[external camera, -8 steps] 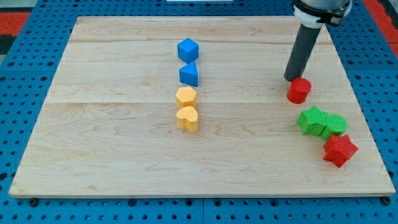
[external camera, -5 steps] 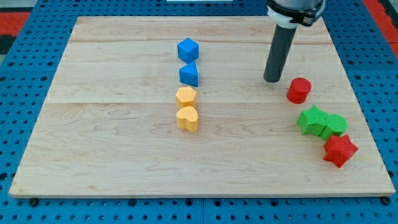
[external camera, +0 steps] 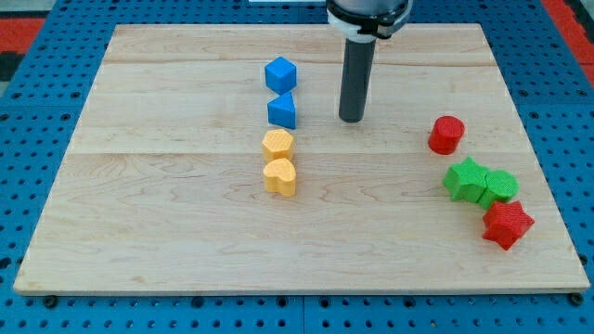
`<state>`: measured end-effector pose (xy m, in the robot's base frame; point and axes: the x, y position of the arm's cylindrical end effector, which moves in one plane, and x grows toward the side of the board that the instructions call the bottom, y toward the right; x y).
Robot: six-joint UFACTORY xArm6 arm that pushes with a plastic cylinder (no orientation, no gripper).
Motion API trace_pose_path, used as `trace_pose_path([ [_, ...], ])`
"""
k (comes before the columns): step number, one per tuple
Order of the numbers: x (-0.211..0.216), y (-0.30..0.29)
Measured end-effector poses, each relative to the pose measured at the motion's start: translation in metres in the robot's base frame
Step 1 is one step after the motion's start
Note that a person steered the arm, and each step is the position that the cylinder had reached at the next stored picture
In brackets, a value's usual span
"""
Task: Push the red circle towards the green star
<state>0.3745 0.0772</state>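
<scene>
Small red circle block [external camera: 446,134] on pale wooden tabletop [external camera: 167,232], just above the green star block [external camera: 467,180], not touching. Green round block [external camera: 502,186] and red star block [external camera: 507,224] beyond. No grasping end effector: plain dark rod, my tip [external camera: 351,120] well left of the red circle, near blue blocks [external camera: 281,91].
</scene>
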Motion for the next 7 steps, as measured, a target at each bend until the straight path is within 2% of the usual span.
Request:
trace_pose_path([
  [1,-0.021,0.07],
  [2,-0.01,0.123],
  [3,0.008,0.134],
  [5,0.034,0.114],
  [7,0.043,0.087],
])
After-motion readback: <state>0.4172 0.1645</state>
